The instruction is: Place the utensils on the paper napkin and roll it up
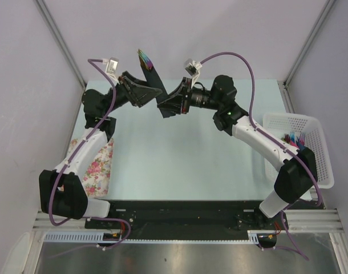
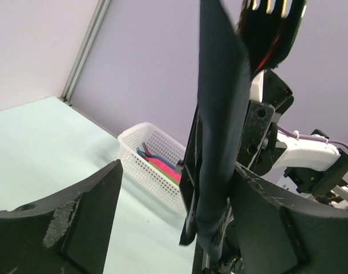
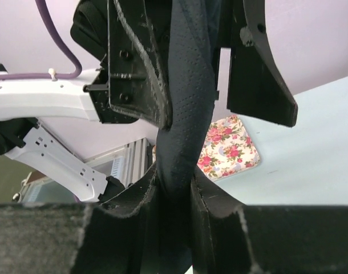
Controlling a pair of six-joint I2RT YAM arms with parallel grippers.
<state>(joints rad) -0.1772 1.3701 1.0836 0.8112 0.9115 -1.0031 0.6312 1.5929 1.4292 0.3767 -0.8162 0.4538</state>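
The black paper napkin (image 1: pixel 154 77) is rolled into a slim upright bundle and held in the air above the far middle of the table. Utensil tips (image 1: pixel 144 56) poke out of its top end; in the left wrist view fork tines (image 2: pixel 271 20) show there. My right gripper (image 3: pixel 174 182) is shut on the lower part of the napkin roll (image 3: pixel 182 114). My left gripper (image 2: pixel 174 171) stands open around the roll (image 2: pixel 219 114), which lies close against one finger with a wide gap to the other. From above, the left gripper (image 1: pixel 144 91) and the right gripper (image 1: pixel 169 104) meet at the roll.
A white perforated basket (image 1: pixel 311 128) at the table's right edge holds coloured bundles (image 1: pixel 295 138); it also appears in the left wrist view (image 2: pixel 145 142). A floral cloth (image 1: pixel 98 165) lies at the left, near the left arm, and is seen below the roll (image 3: pixel 228 142).
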